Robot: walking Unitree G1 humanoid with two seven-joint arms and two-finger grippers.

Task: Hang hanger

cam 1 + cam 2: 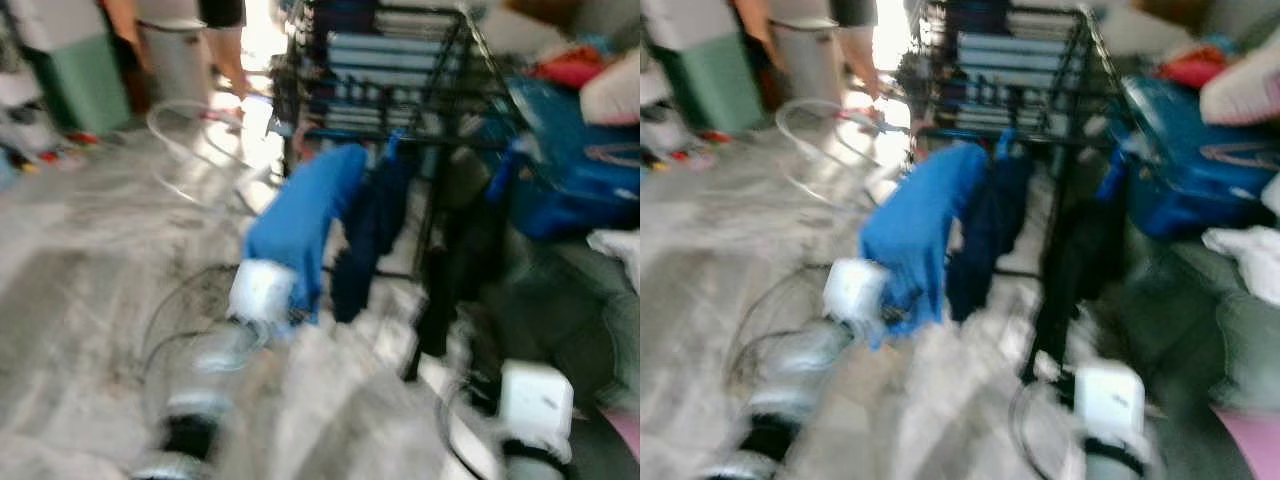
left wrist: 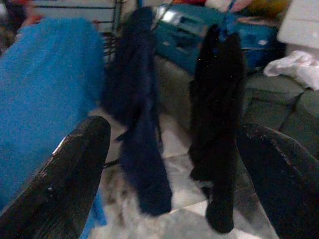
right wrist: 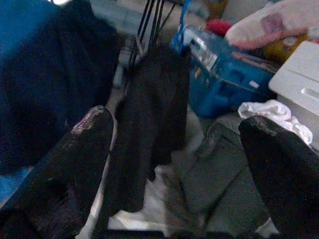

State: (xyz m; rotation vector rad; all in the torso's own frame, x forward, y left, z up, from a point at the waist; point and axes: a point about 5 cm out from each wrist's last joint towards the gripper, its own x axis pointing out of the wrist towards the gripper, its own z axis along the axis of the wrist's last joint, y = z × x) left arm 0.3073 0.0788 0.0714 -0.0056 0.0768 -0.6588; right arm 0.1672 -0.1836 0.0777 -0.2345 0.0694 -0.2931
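The head pictures are blurry. A black drying rack stands in front of the robot on the pale floor. Three clothes hang from the rack's front bar. A bright blue cloth hangs on the robot's left. A dark navy cloth hangs just beside it. A black cloth hangs further to the right.

The left hand is held up near the bright blue cloth. Its two black fingers are spread wide apart and grasp nothing. The right hand is lower down, near the foot of the rack. Its fingers are spread wide too, and it is empty.

I cannot make out a hanger clearly. There are small blue bits at the tops of the hanging clothes, but they are too blurry to tell.

A blue box sits to the right of the rack. A white cloth lies near it. A person's legs show far back, beside a grey bin.
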